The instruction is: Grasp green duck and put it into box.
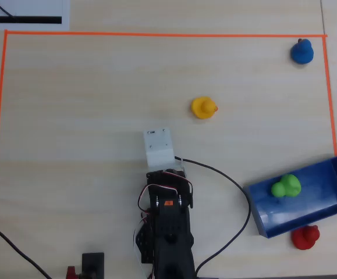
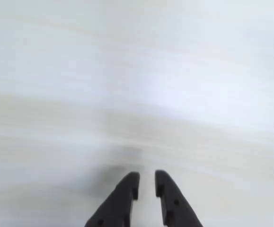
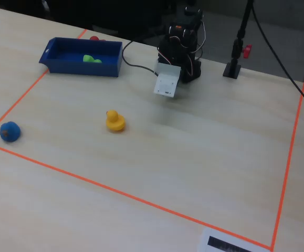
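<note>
The green duck lies inside the blue box at the right side of the overhead view. In the fixed view the green duck shows over the box's front wall at the upper left. The arm is folded back near the bottom edge, well left of the box, and its white camera housing hides the fingers from above. In the wrist view my gripper hangs over bare, blurred tabletop. Its two dark fingers stand a narrow gap apart with nothing between them.
A yellow duck sits mid-table, a blue duck in the far right corner, and a red duck just outside the box. Orange tape frames the work area. A black cable curves between arm and box.
</note>
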Robot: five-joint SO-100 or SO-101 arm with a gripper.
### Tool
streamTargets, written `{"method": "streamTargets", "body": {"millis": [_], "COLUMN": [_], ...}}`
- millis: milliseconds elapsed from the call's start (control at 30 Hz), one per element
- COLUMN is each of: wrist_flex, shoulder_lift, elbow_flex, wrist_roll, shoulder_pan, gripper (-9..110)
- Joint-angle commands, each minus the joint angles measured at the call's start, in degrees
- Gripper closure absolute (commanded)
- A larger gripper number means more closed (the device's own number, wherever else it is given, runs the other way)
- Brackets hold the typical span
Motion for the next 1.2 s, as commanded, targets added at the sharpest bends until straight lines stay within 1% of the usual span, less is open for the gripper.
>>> {"method": "streamTargets", "body": {"millis": [0,200,500,700,1167], "wrist_flex": [1.3,1.8,1.8,1.8,1.8], "shoulder_lift": [2.9,3.9,3.9,3.9,3.9], "elbow_flex": [2.4,3.9,4.1,4.1,4.1], "wrist_roll": [-1.1,1.6,3.1,3.2,3.2], "shoulder_pan": [0.1,-1.0,-0.8,-0.2,-0.2], "gripper": [101,101,101,98,98]}}
